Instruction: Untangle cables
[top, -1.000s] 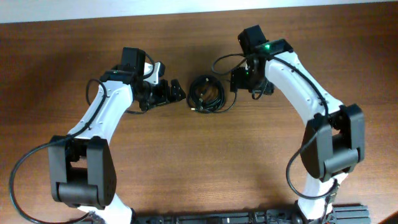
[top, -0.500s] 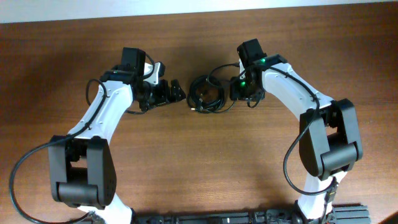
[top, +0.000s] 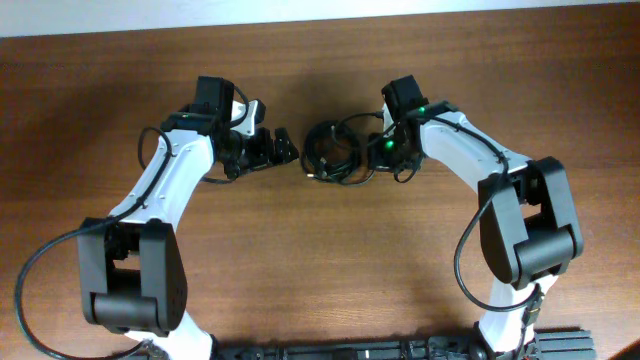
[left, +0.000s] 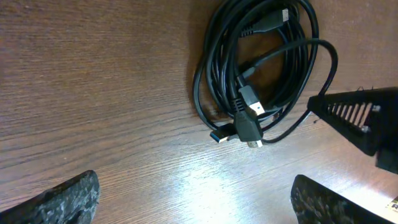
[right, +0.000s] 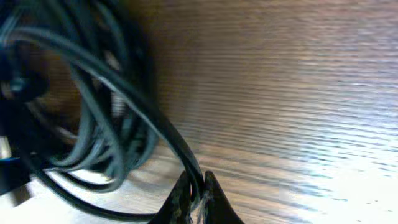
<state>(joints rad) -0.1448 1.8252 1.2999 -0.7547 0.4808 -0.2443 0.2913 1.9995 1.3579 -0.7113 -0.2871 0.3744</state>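
Note:
The cables lie as one coiled black bundle on the wooden table between my two grippers. In the left wrist view the cables show several loops with plug ends near the lower rim. My left gripper stands open just left of the bundle, its jaws wide apart over bare wood. My right gripper is at the bundle's right edge. Its jaws are shut on one outer cable strand that runs up into the coil.
The brown wooden table stretches around the bundle. A pale strip runs along the table's far edge. A black finger of the right gripper shows at the right of the left wrist view.
My right gripper has moved left and down onto the bundle's right edge and has gone from open to shut on a strand. The left arm has not moved.

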